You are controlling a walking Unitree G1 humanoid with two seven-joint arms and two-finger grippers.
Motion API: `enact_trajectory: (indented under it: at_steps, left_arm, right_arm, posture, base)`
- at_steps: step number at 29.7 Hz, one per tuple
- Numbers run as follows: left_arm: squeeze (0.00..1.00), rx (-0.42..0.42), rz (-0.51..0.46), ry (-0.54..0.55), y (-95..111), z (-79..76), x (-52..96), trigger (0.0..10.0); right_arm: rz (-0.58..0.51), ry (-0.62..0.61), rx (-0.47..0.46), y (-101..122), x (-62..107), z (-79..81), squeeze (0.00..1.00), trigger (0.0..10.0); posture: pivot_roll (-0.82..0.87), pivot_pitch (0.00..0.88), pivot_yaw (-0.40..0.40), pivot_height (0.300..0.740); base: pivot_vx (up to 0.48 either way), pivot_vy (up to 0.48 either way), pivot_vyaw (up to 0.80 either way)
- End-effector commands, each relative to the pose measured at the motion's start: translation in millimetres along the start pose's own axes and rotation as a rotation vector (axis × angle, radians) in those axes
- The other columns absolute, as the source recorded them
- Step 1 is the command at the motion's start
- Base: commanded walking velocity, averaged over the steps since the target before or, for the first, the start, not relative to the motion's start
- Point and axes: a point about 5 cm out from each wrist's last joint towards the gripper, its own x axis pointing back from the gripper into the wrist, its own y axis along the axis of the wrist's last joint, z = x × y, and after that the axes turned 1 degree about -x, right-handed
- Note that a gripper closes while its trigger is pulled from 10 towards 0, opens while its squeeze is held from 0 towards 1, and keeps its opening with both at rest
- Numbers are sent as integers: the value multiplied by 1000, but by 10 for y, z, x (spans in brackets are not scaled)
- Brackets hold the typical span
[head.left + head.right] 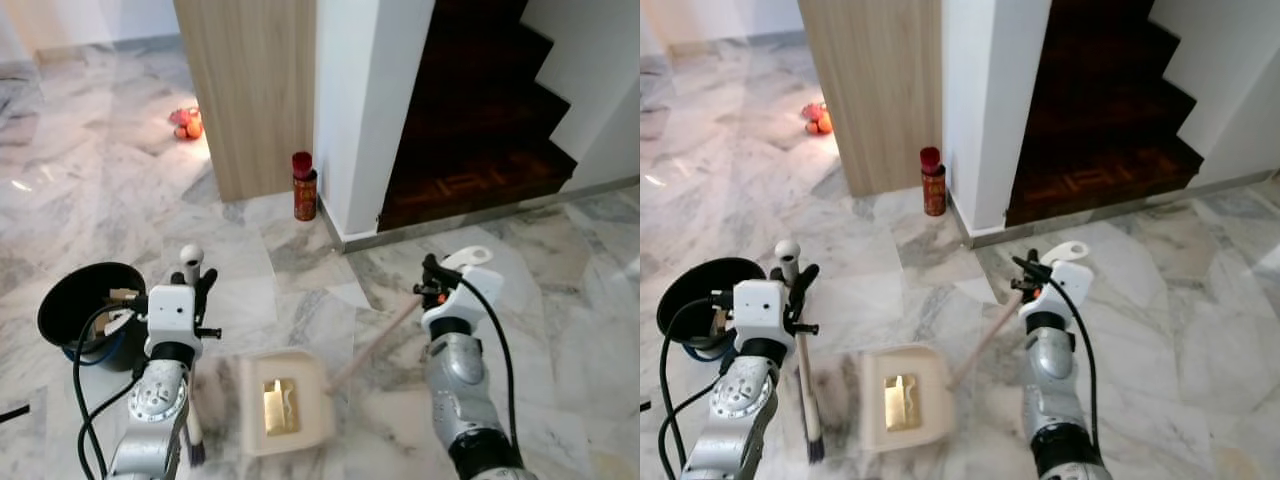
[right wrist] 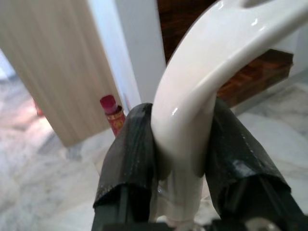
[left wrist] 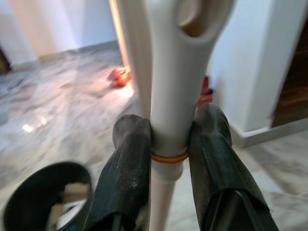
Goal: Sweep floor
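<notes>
My left gripper [image 3: 168,144] is shut on the white handle of a hand brush [image 1: 787,252]. The brush hangs upright, with its dark bristles [image 1: 815,447] low by the marble floor, left of the dustpan. My right gripper [image 2: 180,142] is shut on the curved white top of the dustpan's long handle [image 1: 468,258]. That handle slants down to the left to the cream dustpan [image 1: 310,410], which rests flat on the floor between my arms. A yellowish scrap of litter [image 1: 281,405] lies inside it.
A black bin [image 1: 62,300] with some rubbish in it stands on the floor at my left. Ahead are a wooden panel [image 1: 250,90], a white pillar [image 1: 365,100] with a red can [image 1: 304,186] at its foot, and dark wooden stairs [image 1: 480,110]. Orange items [image 1: 186,123] lie farther back.
</notes>
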Motion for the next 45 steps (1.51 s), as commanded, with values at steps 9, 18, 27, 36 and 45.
enact_trajectory:
  at_steps: [9, 18, 27, 36, 45]
  left_arm:
    - [0, 15, -33, -1, 80, -27, -23, 10000]
    - [0, 21, -50, -6, 107, -33, -22, 10000]
    - [0, 22, -48, -12, 103, -30, -12, 10000]
    - [0, 23, -44, -17, 94, -35, -1, 10000]
    - [0, 27, -40, -22, 86, -39, 7, 10000]
  right_arm:
    - [-24, 16, -30, 55, -20, 57, 0, 10000]
    - [-19, 23, -34, 48, -20, 67, 0, 10000]
    - [-24, 26, -23, 46, -13, 76, 0, 10000]
    - [-26, 32, -26, 43, -7, 82, 0, 10000]
    - [-25, 37, -26, 38, -7, 96, 0, 10000]
  posture:
    - [135, 91, -24, 740]
    - [139, 91, -22, 740]
    - [142, 86, -21, 740]
    - [141, 78, -20, 740]
    - [143, 65, -19, 740]
  base:
    - [0, 364, 0]
    - [0, 69, 0]
    - [0, 0, 147]
    - [0, 0, 466]
    - [0, 0, 475]
